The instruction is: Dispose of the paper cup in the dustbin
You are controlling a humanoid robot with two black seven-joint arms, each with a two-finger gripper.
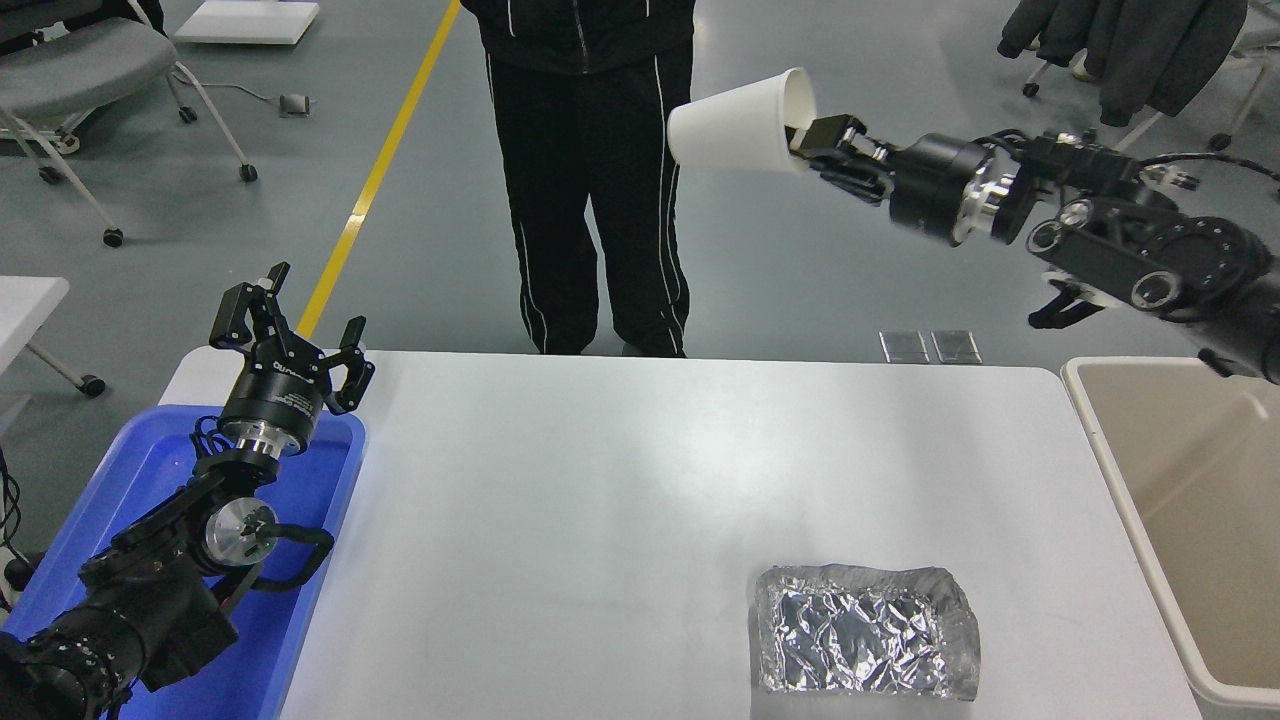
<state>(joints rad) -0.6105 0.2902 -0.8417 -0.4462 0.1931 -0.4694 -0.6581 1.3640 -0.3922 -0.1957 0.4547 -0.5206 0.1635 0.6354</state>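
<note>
The cream-white paper cup (735, 132) is held on its side, high above the table's far edge, its rim pointing right. My right gripper (812, 140) is shut on the cup's rim, one finger inside the cup. The arm reaches in from the right edge. The beige dustbin (1098, 452) stands at the table's right end, below and to the right of the cup. My left gripper (290, 320) is open and parked over the blue tray at the lower left.
A crinkled silver foil tray (865, 643) lies on the white table (600, 500) near its front right. A blue plastic tray (160, 470) sits at the left edge. A person in black trousers (590, 200) stands at the far side, just left of the cup.
</note>
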